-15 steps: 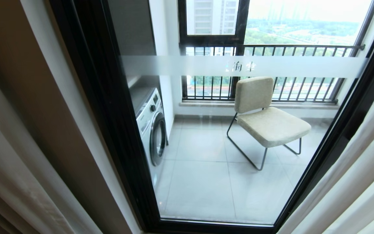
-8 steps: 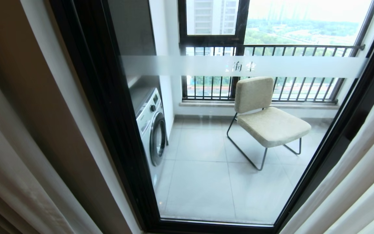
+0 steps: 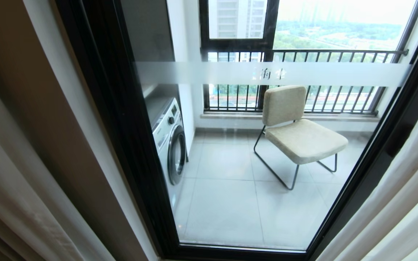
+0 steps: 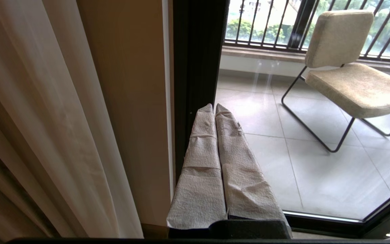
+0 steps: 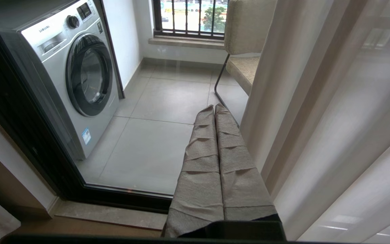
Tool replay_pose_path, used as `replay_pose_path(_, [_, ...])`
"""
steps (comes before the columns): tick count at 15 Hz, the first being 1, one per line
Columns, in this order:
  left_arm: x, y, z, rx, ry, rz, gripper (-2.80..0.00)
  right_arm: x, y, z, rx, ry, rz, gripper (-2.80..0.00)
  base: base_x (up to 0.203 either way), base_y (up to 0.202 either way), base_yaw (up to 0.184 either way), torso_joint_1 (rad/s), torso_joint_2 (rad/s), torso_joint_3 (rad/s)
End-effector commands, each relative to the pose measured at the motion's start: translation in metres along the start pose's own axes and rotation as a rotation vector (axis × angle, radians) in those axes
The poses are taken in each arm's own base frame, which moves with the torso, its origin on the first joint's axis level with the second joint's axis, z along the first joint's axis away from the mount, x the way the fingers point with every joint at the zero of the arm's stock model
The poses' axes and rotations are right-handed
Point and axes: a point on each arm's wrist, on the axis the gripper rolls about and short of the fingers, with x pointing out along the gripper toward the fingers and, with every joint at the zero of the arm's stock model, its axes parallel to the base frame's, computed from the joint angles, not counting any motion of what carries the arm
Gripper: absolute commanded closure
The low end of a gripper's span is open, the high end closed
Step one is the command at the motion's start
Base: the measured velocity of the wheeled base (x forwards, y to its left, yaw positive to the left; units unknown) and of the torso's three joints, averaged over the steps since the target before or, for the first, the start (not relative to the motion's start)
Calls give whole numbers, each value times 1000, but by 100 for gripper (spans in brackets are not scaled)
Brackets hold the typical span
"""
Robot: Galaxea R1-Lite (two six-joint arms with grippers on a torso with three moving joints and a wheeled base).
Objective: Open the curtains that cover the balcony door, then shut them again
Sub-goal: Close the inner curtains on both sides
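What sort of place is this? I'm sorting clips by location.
Most likely a high-rise flat, facing its laundry balcony: a glass balcony door flanked by curtains, with a washing machine and chair beyond.

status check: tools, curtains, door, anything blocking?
Left tool shut, empty. Right tool shut, empty, beside right curtain. Curtains parted; left curtain at edge, door glass exposed. Nothing in the way.

Cream curtains (image 3: 394, 203); black-framed balcony door (image 3: 129, 145), frosted white band; beige chair (image 3: 299, 134).
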Motion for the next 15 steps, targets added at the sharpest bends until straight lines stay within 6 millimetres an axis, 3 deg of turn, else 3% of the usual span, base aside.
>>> replay_pose_path(1, [0, 0, 0, 0, 0, 2, 0, 0, 0, 0, -1, -1, 1, 0, 0, 0, 0, 0, 0, 0])
replay_pose_path(10, [0, 0, 1, -2, -3, 1, 0, 0, 0, 0, 1, -1, 1, 0, -1, 154, 0, 2, 1, 2])
replay_pose_path(15, [0, 0, 0, -2, -3, 1, 0, 0, 0, 0, -1, -1, 0, 0, 0, 15, 0, 1, 0, 0])
